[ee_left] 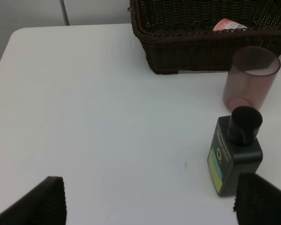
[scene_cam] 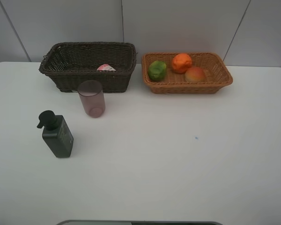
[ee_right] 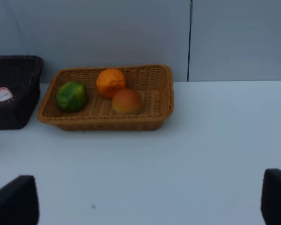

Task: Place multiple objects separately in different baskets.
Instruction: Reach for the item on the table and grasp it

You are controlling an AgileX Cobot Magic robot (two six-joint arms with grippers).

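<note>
Sitting in the tan basket (scene_cam: 187, 83) at one o'clock on the surface (scene_cam: 178, 159) are the green fruit (scene_cam: 157, 70), orange (scene_cam: 181, 63) and mango (scene_cam: 195, 74); a small pink-and-white item lies in the dark basket (scene_cam: 88, 80) at eleven. The cup (scene_cam: 92, 98) and pump bottle (scene_cam: 57, 134) stand around nine. The left tool (ee_left: 150, 206) and right tool (ee_right: 145, 201) gape open, empty.

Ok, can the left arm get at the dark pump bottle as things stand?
Probably yes. The left tool is open, the dark pump bottle stands on bare table just ahead of it, and nothing lies between. The pink cup stands apart, further back.
</note>
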